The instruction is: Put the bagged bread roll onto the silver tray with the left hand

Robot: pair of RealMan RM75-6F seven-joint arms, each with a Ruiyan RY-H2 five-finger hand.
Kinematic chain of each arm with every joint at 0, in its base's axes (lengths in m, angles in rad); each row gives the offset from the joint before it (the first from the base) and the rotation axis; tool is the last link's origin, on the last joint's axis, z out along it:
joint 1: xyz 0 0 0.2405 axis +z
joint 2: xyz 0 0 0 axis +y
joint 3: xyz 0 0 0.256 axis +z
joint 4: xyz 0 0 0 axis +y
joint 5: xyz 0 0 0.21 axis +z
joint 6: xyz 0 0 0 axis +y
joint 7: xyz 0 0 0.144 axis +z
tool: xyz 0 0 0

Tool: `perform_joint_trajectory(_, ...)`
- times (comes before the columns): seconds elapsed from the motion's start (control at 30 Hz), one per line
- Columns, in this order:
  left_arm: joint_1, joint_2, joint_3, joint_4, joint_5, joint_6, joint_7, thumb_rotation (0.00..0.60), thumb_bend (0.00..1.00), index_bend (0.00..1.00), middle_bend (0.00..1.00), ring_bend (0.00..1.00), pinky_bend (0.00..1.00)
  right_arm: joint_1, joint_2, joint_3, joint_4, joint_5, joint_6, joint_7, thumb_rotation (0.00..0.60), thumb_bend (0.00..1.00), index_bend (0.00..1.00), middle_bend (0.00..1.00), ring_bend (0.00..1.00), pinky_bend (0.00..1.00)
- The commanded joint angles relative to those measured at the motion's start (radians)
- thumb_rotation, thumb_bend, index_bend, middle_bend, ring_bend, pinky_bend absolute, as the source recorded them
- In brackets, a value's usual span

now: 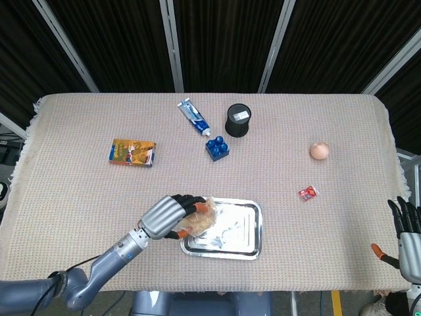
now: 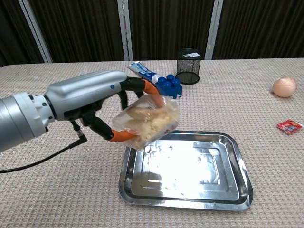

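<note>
The left hand has the clear-bagged bread roll up over the left edge of the rectangular silver metal tray; black mesh cup sits far behind.

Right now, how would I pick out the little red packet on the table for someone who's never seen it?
Start at the silver tray near the table's front edge, then look to its right and slightly farther back. The little red packet lies flat on the cloth, between the tray and the egg. It is the only red item, smaller than everything around it.
</note>
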Motion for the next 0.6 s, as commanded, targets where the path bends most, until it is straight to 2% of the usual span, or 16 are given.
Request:
perform_joint_trajectory(0.03,-0.028,-0.035,0.004,0.015,-0.003,-0.037,0.056,0.600,0.11,0.07,0.00,0.00,0.01,0.000,0.000,0.000,0.002,0.001,-0.001,0.003,0.600,0.09,0.06,0.00,0.00,0.01)
perform_joint_trajectory(0.1,-0.036,-0.045,-0.001,0.015,-0.012,-0.046,0.084,0.600,0.03,0.00,0.00,0.00,0.00,-0.002,0.000,-0.001,0.003,0.001,0.000,0.003,0.600,0.10,0.06,0.00,0.00,0.01)
perform_joint_trajectory(0.17,-0.037,-0.055,-0.013,0.006,-0.033,-0.044,0.108,0.600,0.00,0.00,0.00,0.00,0.00,-0.004,0.001,-0.001,0.003,0.002,0.003,0.004,0.600,0.10,0.06,0.00,0.00,0.01)
perform_joint_trajectory(0.4,-0.003,-0.010,-0.021,-0.024,-0.060,0.018,0.113,0.600,0.00,0.00,0.00,0.00,0.00,-0.005,0.000,-0.001,0.008,0.004,0.000,0.008,0.600,0.09,0.06,0.00,0.00,0.01)
perform_joint_trajectory(0.6,0.087,0.129,0.004,-0.082,-0.074,0.133,0.162,0.599,0.07,0.01,0.00,0.00,0.00,0.002,-0.003,0.001,0.010,0.000,-0.006,0.007,0.600,0.09,0.06,0.00,0.00,0.01)
